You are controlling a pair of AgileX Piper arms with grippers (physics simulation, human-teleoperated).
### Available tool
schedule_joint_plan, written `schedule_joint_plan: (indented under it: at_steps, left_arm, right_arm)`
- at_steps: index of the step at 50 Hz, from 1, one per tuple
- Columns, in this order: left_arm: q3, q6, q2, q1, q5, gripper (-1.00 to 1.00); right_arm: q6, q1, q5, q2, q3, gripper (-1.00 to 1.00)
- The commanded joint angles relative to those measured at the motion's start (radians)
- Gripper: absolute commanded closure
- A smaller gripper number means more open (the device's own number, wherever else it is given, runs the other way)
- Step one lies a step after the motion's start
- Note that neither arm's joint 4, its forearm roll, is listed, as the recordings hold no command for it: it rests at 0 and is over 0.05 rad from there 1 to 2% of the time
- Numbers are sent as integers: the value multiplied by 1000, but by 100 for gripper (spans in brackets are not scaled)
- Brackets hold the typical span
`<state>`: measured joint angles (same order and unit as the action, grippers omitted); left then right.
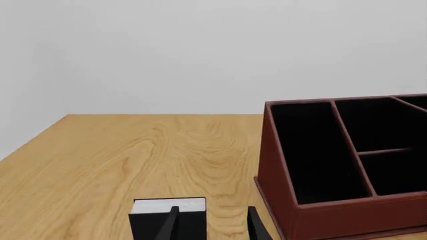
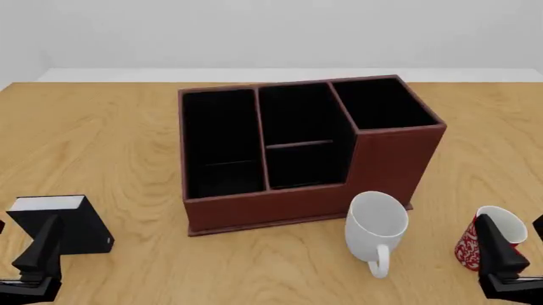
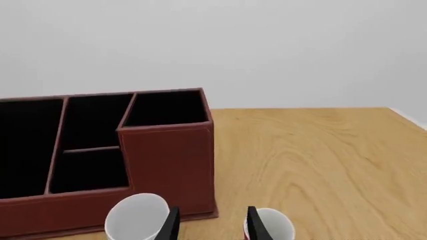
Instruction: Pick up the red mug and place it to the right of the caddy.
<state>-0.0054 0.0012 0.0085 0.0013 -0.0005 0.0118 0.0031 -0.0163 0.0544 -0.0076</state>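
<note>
- The right hand [image 2: 509, 264] is sitting at the lower right of the front view, fingers spread, gripping nothing, just in front of the red mug [image 2: 488, 244].
- The left hand [image 2: 34, 260] is waiting at lower left, also spread, near a black box [image 2: 63, 223].
- The mug is upright, right of the white mug [image 2: 376, 225] and the caddy [image 2: 301, 149] on the counter [image 2: 102, 127].
- It is probably light, stiff, glazed and slippery; the rim wall looks like the best hold.
- No readable writing is showing.
</note>
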Motion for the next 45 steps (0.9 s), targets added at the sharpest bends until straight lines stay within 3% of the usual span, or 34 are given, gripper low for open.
schedule_joint_plan:
  at_steps: [1,6,7,10,17,25,28,31,34,37,45]
  left_arm:
    - [1,-1,-1,-1,-1,-100]
    - [1,-1,-1,-1,-1,-100]
    - [1,-1,-1,-1,-1,-100]
    - [1,-1,-1,-1,-1,-100]
    - [1,-1,-1,-1,-1,-100]
    - [1,-1,-1,-1,-1,-100]
    - [1,-1,-1,-1,-1,-100]
    - [1,-1,-1,-1,-1,-100]
    - [1,-1,-1,-1,-1,-100]
    - [1,-1,-1,-1,-1,-100]
    - [1,-1,-1,-1,-1,-100]
  right_arm:
    - [-5,-43,29,50,-64,-100]
    - [-54,-61,166,56,-203,-100]
    - [-100,-102,163,165,-233,-100]
    - [-44,-63,256,113,-316,-100]
    - [-78,-61,378,122,-471,-100]
    - [-96,-102,473,178,-581,-100]
    - [-125,-118,511,193,-610,-100]
    - [-203,-164,528,204,-623,-100]
    - [-195,-167,566,225,-650,-100]
    - [-261,-176,593,234,-666,-100]
    - [-262,-179,659,320,-726,-100]
